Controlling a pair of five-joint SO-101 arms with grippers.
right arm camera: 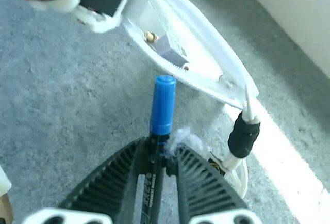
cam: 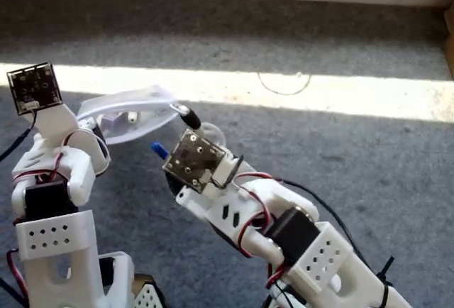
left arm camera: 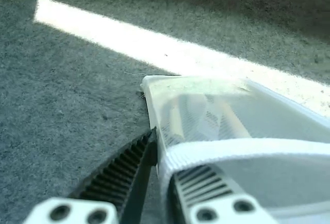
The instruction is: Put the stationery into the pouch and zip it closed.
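Left arm (cam: 53, 187) extended forward, left gripper (left arm camera: 161, 154) pinched shut on pouch (left arm camera: 247, 115) rim; right arm (cam: 284, 230) angled toward it, right gripper (right arm camera: 161, 149) fingers clamped on pen (right arm camera: 163, 105).

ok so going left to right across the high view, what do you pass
left arm → pouch → blue-capped pen → right arm
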